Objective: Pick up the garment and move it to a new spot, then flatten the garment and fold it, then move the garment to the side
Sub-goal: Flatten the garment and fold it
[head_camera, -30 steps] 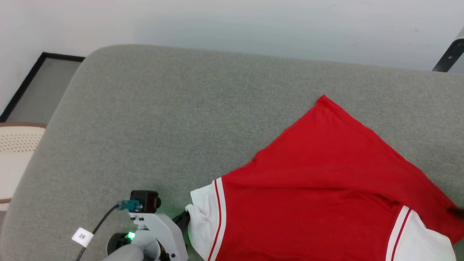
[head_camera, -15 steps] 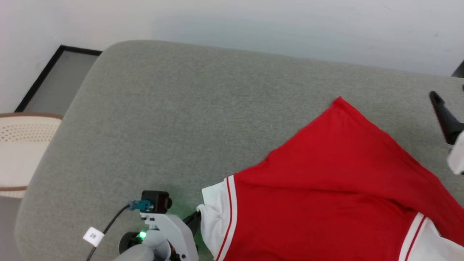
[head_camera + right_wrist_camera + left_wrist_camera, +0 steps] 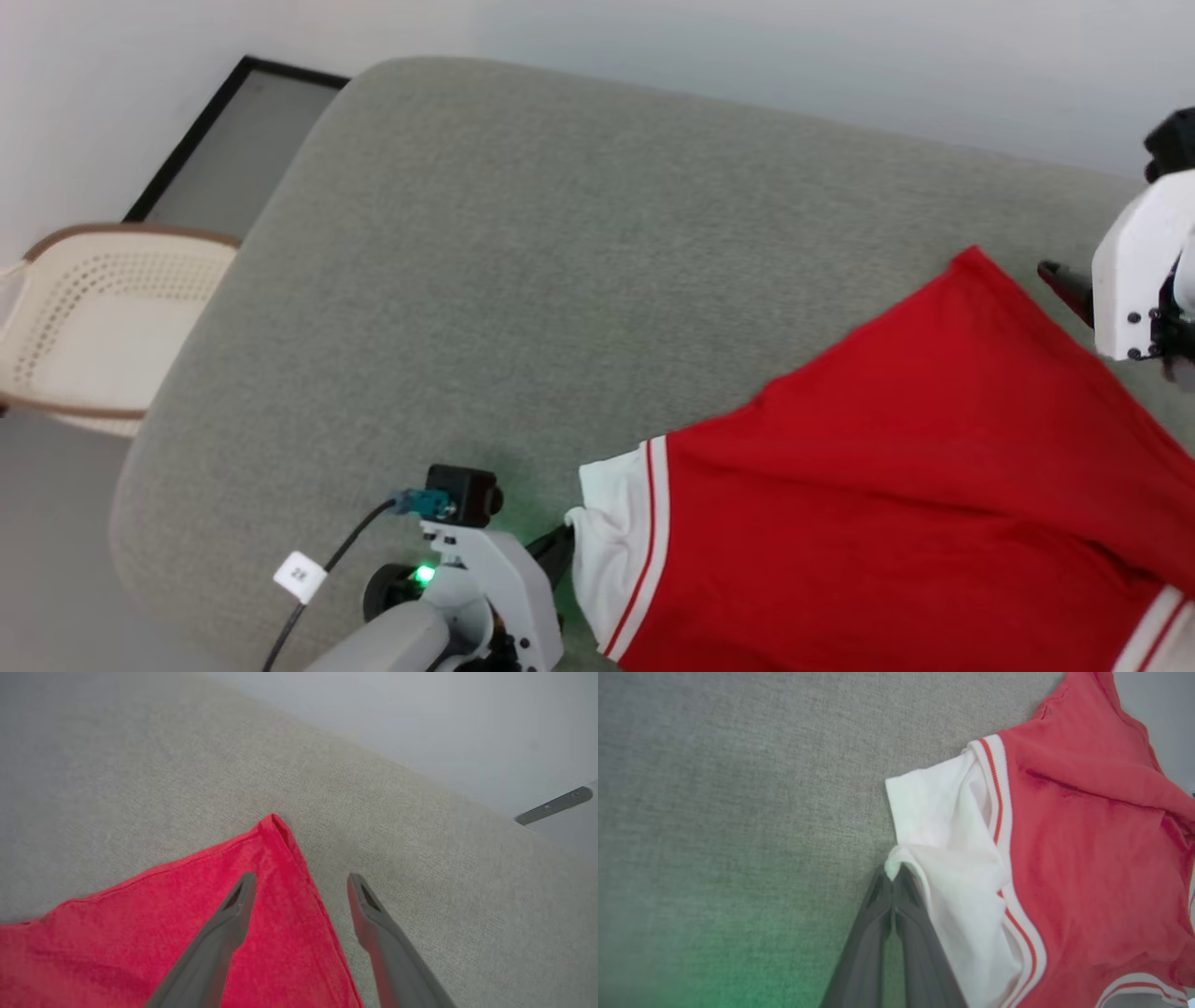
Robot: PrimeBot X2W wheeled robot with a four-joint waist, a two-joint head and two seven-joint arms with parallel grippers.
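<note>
Against a pale wall (image 3: 747, 47) stands a wide grey cushion (image 3: 523, 280), and on its right part lies the shirt (image 3: 887, 485). A cream basket with small holes (image 3: 112, 317) stands on the floor at the left, well apart from the shirt.

The shirt is spread open in one layer, red body up, with no letters or number visible on this side. A few long creases run across it. We see no fold, so we judge that the flattening is under way and not finished.

The left gripper (image 3: 893, 879) has its fingers pressed together on the edge of the white sleeve (image 3: 938, 826), and the sleeve is bunched and pulled to a point there. The right gripper (image 3: 302, 877) has its fingers wide apart and holds nothing. It hangs over the far red corner (image 3: 273, 823), one finger above the cloth and the other above the bare cushion just beside the hem.

We cannot tell from here if the shirt already lies in its new spot. In our judgement, what is left is to take this corner, pull the cloth smooth, fold it, and then put it to the side.
</note>
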